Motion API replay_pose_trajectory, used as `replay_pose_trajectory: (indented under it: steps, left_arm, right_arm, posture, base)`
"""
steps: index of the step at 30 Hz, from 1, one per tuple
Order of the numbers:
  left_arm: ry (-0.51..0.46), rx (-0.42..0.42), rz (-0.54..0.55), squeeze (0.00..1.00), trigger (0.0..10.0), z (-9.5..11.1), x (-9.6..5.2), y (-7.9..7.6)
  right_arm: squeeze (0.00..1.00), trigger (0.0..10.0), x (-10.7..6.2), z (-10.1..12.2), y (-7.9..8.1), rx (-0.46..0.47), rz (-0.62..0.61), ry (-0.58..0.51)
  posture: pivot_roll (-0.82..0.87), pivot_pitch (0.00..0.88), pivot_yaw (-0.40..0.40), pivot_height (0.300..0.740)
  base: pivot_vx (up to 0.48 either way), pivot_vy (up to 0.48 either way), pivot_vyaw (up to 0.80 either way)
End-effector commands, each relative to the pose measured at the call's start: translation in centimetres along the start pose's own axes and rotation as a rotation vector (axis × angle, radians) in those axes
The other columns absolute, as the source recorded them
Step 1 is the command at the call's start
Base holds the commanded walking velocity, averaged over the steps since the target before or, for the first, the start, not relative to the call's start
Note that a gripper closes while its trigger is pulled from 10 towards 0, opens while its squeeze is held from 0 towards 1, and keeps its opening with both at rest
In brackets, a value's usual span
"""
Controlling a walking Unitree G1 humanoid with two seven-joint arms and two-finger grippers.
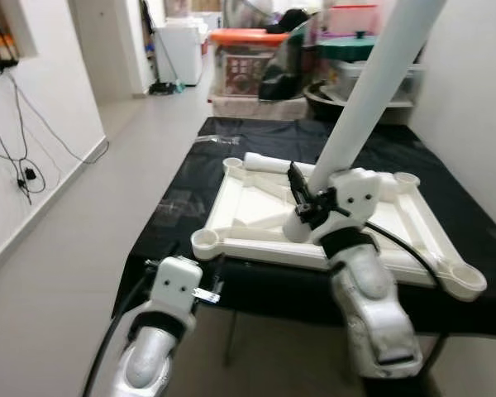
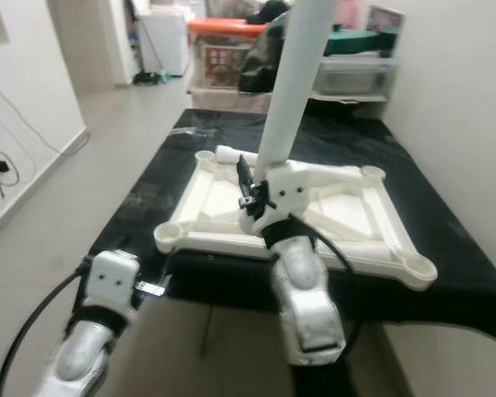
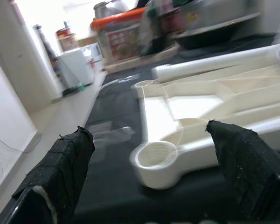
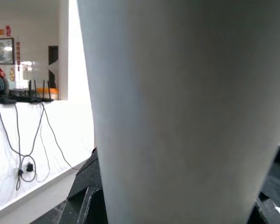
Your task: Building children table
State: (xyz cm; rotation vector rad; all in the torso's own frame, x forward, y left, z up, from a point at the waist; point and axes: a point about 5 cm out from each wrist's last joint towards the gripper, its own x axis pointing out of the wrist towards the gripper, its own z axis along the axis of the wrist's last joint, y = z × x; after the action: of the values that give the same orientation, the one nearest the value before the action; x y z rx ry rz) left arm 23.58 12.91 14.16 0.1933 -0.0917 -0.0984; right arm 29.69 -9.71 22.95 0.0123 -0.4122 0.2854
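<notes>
The right gripper (image 1: 304, 192) is clamped on an upright white table leg (image 1: 372, 91) above the inverted white tabletop (image 1: 256, 244). The left gripper (image 3: 154, 163) hovers with fingers spread before the tabletop's near corner socket (image 3: 155, 156).

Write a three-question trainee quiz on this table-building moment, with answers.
1. True or false: the right tool grips a white table leg standing nearly upright over the upturned white tabletop.
2. The left tool is: A) shut on a leg, B) open before a corner socket, C) pressed on the black cover.
3. What lies along the tabletop's far edge?

Key: 1 true. 2 B. 3 a second white leg, lying flat.
</notes>
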Motion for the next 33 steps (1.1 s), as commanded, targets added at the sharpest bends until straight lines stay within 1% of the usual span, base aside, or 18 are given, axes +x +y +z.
replay_pose_trajectory:
  steps: [1,4,6,16,17,20,22,24,25,26,27,28,29,30,31,32,33]
  left_arm:
    - [-0.003,-0.001,-0.015,0.0,10.0,0.1,0.0,-0.5]
    - [-0.003,-0.001,-0.012,0.0,10.0,0.1,0.0,-0.4]
    - [0.008,-0.018,0.004,0.0,10.0,-0.1,0.1,-0.3]
    - [0.022,-0.019,0.014,0.0,10.0,-0.3,0.1,-0.1]
    - [0.025,-0.021,0.013,0.0,10.0,-0.3,0.0,-0.2]
    - [0.027,-0.022,0.012,0.0,10.0,-0.3,-0.1,-0.2]
    - [0.029,-0.03,0.002,0.0,10.0,-0.3,-0.2,-0.3]
    - [0.029,-0.03,0.002,0.0,10.0,-0.3,-0.2,-0.3]
    - [0.035,-0.069,-0.059,0.0,10.0,-0.4,-0.4,-1.1]
    - [0.035,-0.069,-0.059,0.0,10.0,-0.4,-0.4,-1.1]
    - [0.038,-0.092,-0.106,0.0,10.0,-0.4,-0.6,-1.7]
    - [0.038,-0.092,-0.106,0.0,10.0,-0.4,-0.6,-1.7]
    - [0.034,-0.109,-0.14,0.0,10.0,-0.3,-0.8,-2.3]
    - [0.034,-0.109,-0.14,0.0,10.0,-0.3,-0.8,-2.3]
    - [0.035,-0.129,-0.188,0.0,10.0,-0.1,-1.3,-2.9]
    - [0.036,-0.138,-0.214,0.0,10.0,-0.1,-1.6,-3.2]
    - [0.04,-0.147,-0.26,0.0,10.0,0.0,-2.1,-3.8]
  right_arm:
    - [0.0,10.0,-0.1,0.1,-1.0,0.0,-0.032,-0.005]
    - [0.0,10.0,-0.1,0.1,-1.0,-0.009,-0.022,-0.009]
    - [0.0,10.0,0.0,0.3,-0.9,-0.019,-0.011,-0.016]
    - [0.0,10.0,0.4,0.2,-1.0,-0.035,-0.009,-0.005]
    - [0.0,10.0,0.6,0.1,-1.4,-0.027,-0.027,-0.001]
    - [0.0,10.0,0.7,0.2,-1.7,-0.021,-0.041,0.002]
    - [0.0,10.0,1.1,0.2,-2.5,-0.007,-0.056,0.009]
    - [0.0,10.0,1.1,0.2,-2.5,-0.007,-0.056,0.009]
    - [0.0,10.0,1.9,-0.1,-3.4,0.006,-0.022,0.033]
    - [0.0,10.0,1.9,-0.1,-3.4,0.006,-0.022,0.033]
    - [0.0,10.0,2.3,-0.3,-4.0,0.019,0.004,0.049]
    - [0.0,10.0,2.3,-0.3,-4.0,0.019,0.004,0.049]
    - [0.0,10.0,2.9,-0.6,-4.4,0.041,0.048,0.081]
    - [0.0,10.0,2.9,-0.6,-4.4,0.041,0.048,0.081]
    - [0.0,10.0,3.9,-1.0,-5.0,0.067,0.104,0.114]
    - [0.0,10.0,4.5,-1.1,-5.3,0.084,0.138,0.132]
    - [0.0,10.0,5.3,-1.1,-5.6,0.123,0.205,0.158]
  posture:
    - [0.05,0.0,-0.059,0.74]
    - [0.05,0.0,-0.062,0.74]
    - [0.05,0.0,-0.06,0.74]
    - [0.05,0.0,-0.064,0.74]
    - [0.05,0.0,-0.068,0.74]
    - [0.05,0.0,-0.068,0.74]
    - [0.05,0.0,-0.068,0.74]
    - [0.05,0.0,-0.068,0.74]
    - [0.04,0.005,-0.067,0.74]
    - [0.04,0.005,-0.067,0.74]
    - [0.04,0.005,-0.068,0.74]
    - [0.04,0.005,-0.068,0.74]
    - [0.05,0.022,-0.073,0.74]
    - [0.05,0.022,-0.073,0.74]
    - [0.05,0.042,-0.074,0.74]
    - [0.05,0.049,-0.073,0.74]
    - [0.06,0.066,-0.081,0.74]
  base:
    - [0.356,0.0,0.0]
    - [0.356,0.0,0.8]
    - [0.304,0.0,0.8]
    - [0.0,0.0,0.8]
    - [0.0,0.0,0.0]
    - [0.0,0.0,0.0]
    - [0.0,0.0,0.0]
    - [0.0,0.0,0.0]
    - [0.0,0.0,0.0]
    - [0.0,0.0,0.0]
    - [0.0,0.0,0.0]
    - [0.0,0.0,0.0]
    - [0.0,0.0,0.0]
    - [0.0,0.0,0.0]
    - [0.0,0.0,0.0]
    - [0.0,0.0,0.0]
    - [0.0,0.0,0.0]
